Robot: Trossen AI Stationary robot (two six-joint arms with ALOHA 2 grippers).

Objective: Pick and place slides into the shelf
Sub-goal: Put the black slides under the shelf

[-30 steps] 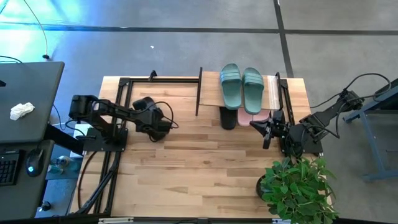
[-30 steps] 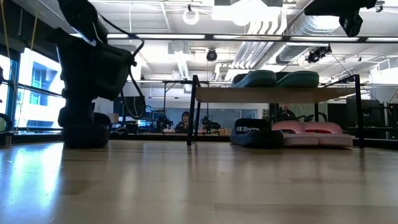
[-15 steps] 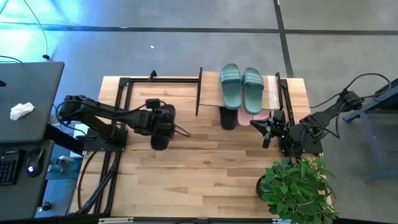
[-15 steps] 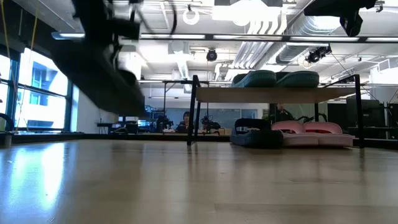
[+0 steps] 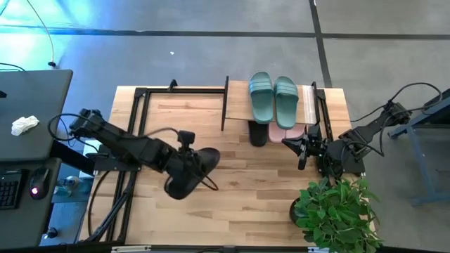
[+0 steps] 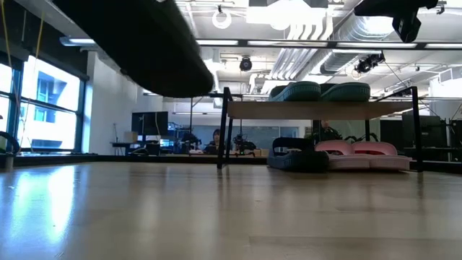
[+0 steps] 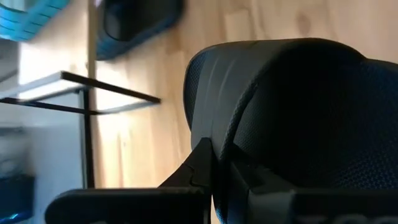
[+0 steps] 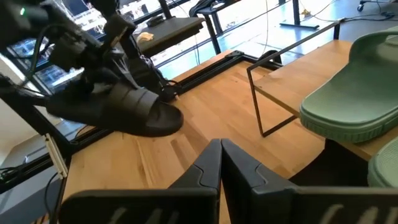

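Black, one slide (image 5: 190, 176) is held clamped in the left gripper (image 5: 184, 156) above the open tabletop (image 5: 246, 190), well apart from the shelf (image 5: 239, 105). Sage-green slides (image 5: 273, 98) are set on the top board; pink slides (image 6: 364, 154) and a second black slide (image 6: 294, 154) lie beneath. The right gripper (image 5: 301, 149) is parked beside the shelf, fingers pressed together, nothing held.

No text, label, brand, number or sign can be read in any view.

Bright ceiling lights (image 6: 292, 32) glare in the low view; the close black slide (image 6: 144, 43) is blurred.
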